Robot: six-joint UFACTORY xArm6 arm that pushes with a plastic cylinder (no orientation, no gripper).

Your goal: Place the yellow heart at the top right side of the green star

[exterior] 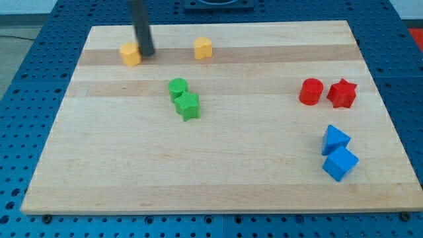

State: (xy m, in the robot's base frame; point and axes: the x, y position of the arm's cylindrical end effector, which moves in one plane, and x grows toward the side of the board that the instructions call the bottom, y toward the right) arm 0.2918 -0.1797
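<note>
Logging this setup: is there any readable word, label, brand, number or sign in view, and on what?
None: no text shows on the wooden board, the coloured blocks, the rod above my tip or the blue perforated table.

Coloured blocks on a pale striped wooden desk [218, 172]

Two yellow, two green, two red, two blue plastic blocks; dark rod; the desk's wood grain runs in light and tan bands.

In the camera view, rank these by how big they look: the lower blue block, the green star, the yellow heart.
1. Lower blue block, though it sits nearest the view's bottom, which may inflate it.
2. Green star.
3. Yellow heart, only slightly smaller; it lies farther up the view, so unsure.
</note>
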